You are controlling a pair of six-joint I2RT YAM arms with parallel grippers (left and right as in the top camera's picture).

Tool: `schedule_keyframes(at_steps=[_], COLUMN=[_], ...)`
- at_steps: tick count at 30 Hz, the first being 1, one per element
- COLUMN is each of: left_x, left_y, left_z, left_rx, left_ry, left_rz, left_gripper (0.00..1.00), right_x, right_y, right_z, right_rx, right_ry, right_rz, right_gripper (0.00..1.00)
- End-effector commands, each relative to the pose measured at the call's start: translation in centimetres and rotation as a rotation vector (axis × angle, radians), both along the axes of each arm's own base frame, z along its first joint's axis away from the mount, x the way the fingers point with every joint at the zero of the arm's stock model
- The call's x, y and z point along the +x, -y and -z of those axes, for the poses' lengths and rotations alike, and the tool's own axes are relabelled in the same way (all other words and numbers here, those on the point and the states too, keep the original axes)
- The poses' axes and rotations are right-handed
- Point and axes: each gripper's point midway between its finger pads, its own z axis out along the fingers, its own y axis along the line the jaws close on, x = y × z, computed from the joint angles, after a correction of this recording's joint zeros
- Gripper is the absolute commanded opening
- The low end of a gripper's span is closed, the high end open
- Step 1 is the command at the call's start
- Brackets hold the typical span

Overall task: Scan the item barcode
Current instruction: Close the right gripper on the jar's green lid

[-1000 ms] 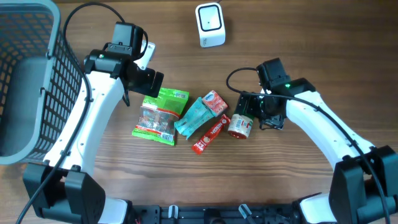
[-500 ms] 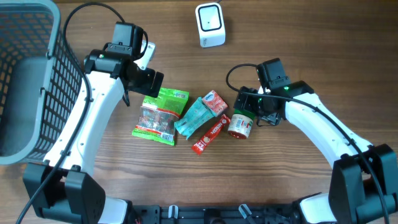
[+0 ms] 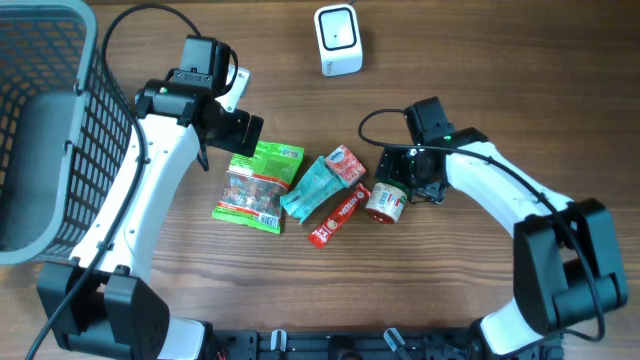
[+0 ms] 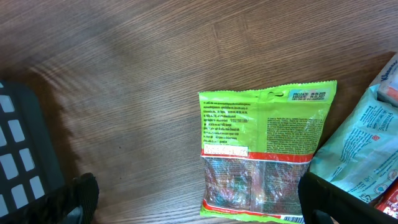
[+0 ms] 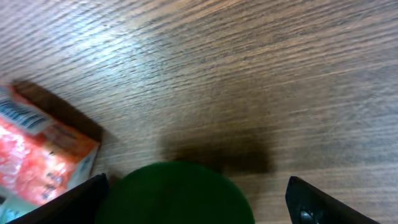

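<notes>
Wide lane of bare table (image 3: 480,60) between the scanner (image 3: 338,40) and the item cluster, I can pass there. The basket (image 3: 60,60) walls off the back and middle of the left edge, and my left arm (image 3: 160,180) fills the strip beside it. The cluster is tight: green bag (image 3: 258,186), teal pouch (image 3: 312,188), red pack (image 3: 346,165) and red stick (image 3: 335,217) touch or overlap, jar (image 3: 386,200) just beside the stick, no finger room between. The wood in front of the cluster is open. My right arm (image 3: 500,190) crosses the right side.
</notes>
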Motion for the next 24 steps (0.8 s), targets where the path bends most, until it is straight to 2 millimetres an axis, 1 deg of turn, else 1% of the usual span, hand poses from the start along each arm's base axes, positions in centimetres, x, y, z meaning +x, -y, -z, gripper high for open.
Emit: schedule_keyframes(at_steps=[1,2,5,8,12,18,20,23,24], left_x=[0.3,0.3,0.3,0.3,0.3,0.3,0.3,0.3,0.3], left_y=[0.0,0.0,0.0,0.0,0.0,0.0,0.0,0.0,0.0], left_z=[-0.5,-0.5,-0.5,-0.5,-0.5,-0.5,-0.5,-0.5,-0.5], left_rx=[0.009,0.009,0.009,0.009,0.009,0.009,0.009,0.009,0.009], left_ry=[0.018,0.018,0.018,0.018,0.018,0.018,0.018,0.018,0.018], left_rz=[0.009,0.009,0.009,0.009,0.009,0.009,0.009,0.009,0.009], left_gripper=[1.00,1.00,1.00,1.00,1.00,1.00,1.00,1.00,1.00], right_x=[-0.3,-0.3,-0.3,-0.6,-0.6,-0.3,-0.1,0.3,0.5], right_y=[0.0,-0.1,-0.1,-0.9,-0.9,-1.0,-1.0,-1.1,-1.2], right_z=[1.1,1.0,1.0,0.9,0.9,0.8,0.8,0.7,0.6], right_rx=[0.001,0.002,0.006,0.052,0.055,0.057,0.057,0.059,0.055], right_ry=[-0.028,-0.025,-0.032,-0.048,-0.047,-0.034,-0.026,-0.005,0.018], right_rz=[0.009,0.010,0.037,0.028,0.027,0.023,0.022,-0.001,-0.050], right_gripper=[0.87,0.86,0.85,0.86,0.85,0.75,0.67,0.65,0.65])
